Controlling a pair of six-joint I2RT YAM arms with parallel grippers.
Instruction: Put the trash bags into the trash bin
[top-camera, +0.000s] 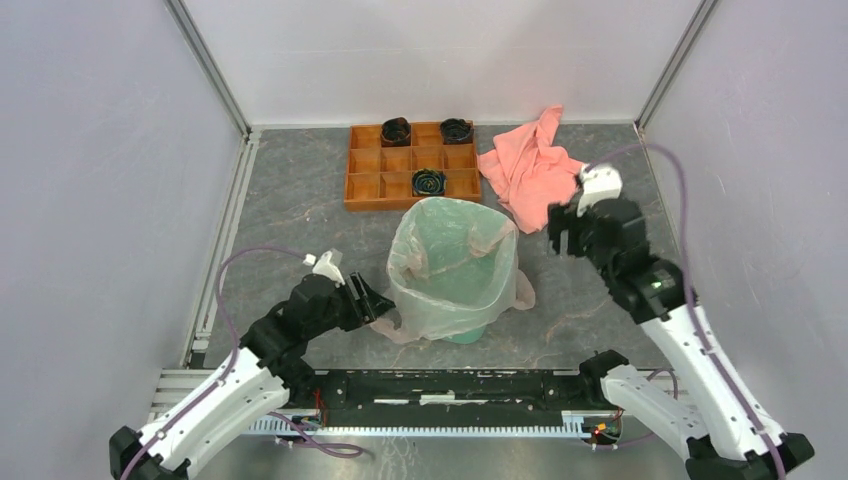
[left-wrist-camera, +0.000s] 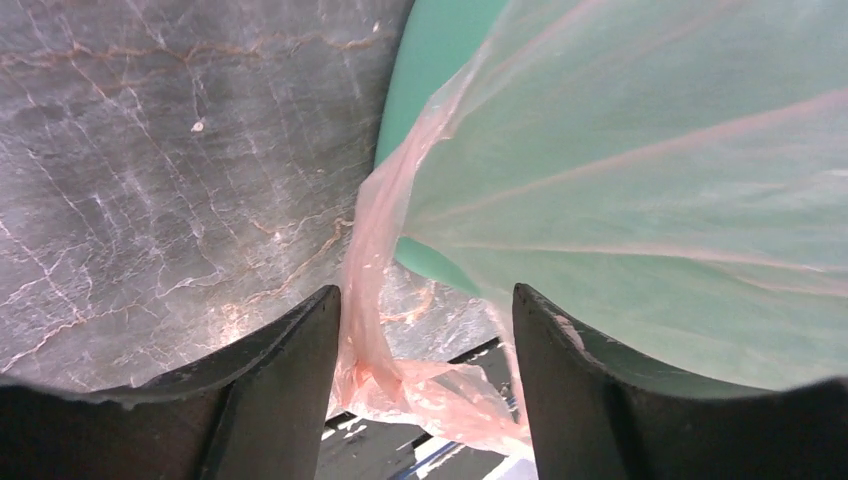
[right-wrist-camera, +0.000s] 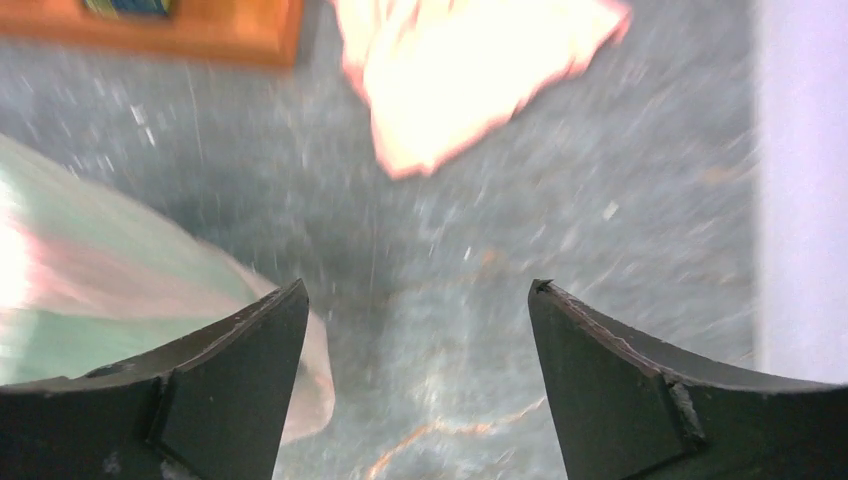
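Note:
The pale pink translucent trash bag (top-camera: 440, 250) is draped over the mint-green trash bin (top-camera: 465, 332), lining its mouth and covering its walls. A handle loop hangs at the bin's left foot (top-camera: 392, 325) and another at its right (top-camera: 522, 290). My left gripper (top-camera: 378, 301) is open beside the bin's left wall; in the left wrist view the bag's loop (left-wrist-camera: 400, 370) hangs between my spread fingers (left-wrist-camera: 290, 370), against the bin (left-wrist-camera: 440, 60). My right gripper (top-camera: 560, 238) is open and empty, above the table right of the bin. The right wrist view shows the bag (right-wrist-camera: 120, 290) at left.
An orange compartmented tray (top-camera: 365, 178) with three dark round items stands behind the bin. A salmon-pink cloth towel (top-camera: 530, 165) lies at the back right, also in the right wrist view (right-wrist-camera: 470, 70). White walls enclose the grey table (top-camera: 300, 210).

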